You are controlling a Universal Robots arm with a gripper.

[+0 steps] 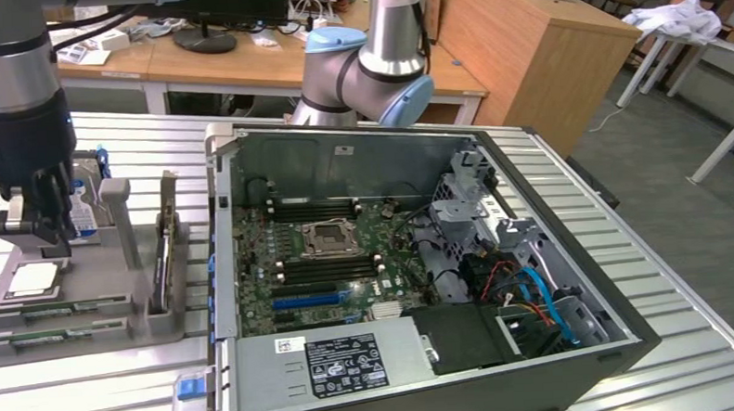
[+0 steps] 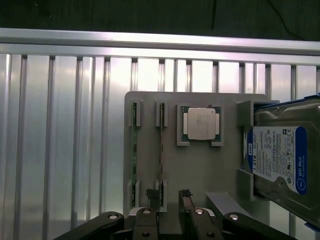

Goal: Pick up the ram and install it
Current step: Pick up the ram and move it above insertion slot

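Jaws stand part open and empty as the gripper [image 2: 168, 195] hangs beside the open computer case [image 1: 406, 259], over a grey tray [image 2: 200, 165]. It holds a hard drive [image 2: 280, 155], a processor [image 2: 201, 123] and the ram [image 2: 161, 150], on edge in its slot near the fingertips.

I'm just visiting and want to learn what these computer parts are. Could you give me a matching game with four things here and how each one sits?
Things:
1. ram
2. processor chip
3. hard drive
4. computer case

States:
A. lies open, motherboard showing
B. blue label, in the end bracket of the grey holder
C. thin strip, on edge in a narrow slot
D. silver square, flat in a recess

Pairs: 1-C, 2-D, 3-B, 4-A
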